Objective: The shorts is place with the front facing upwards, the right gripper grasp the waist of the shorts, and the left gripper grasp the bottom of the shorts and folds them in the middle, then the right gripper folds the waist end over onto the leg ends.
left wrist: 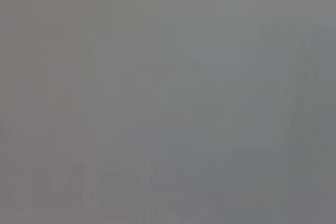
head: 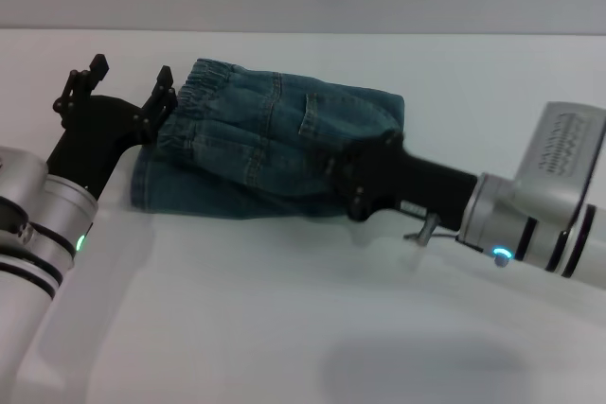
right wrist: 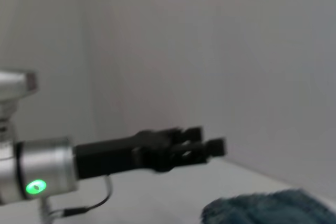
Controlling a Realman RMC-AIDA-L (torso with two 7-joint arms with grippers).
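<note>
The blue-green denim shorts (head: 256, 144) lie folded on the white table, the upper layer doubled over the lower one. The gathered waist (head: 204, 82) sits at the far left of the pile, and a straight edge of the lower layer (head: 142, 186) shows below it. My left gripper (head: 131, 78) is open just left of the waist, one finger (head: 163, 87) close to the band. My right gripper (head: 348, 175) rests over the right end of the pile. The right wrist view shows the left gripper (right wrist: 210, 140) above the table and a corner of the shorts (right wrist: 268, 208).
The white table (head: 284, 309) spreads out in front of the shorts, with a grey wall behind it. A thin cable (head: 423, 231) hangs under the right arm. The left wrist view shows only a plain grey surface.
</note>
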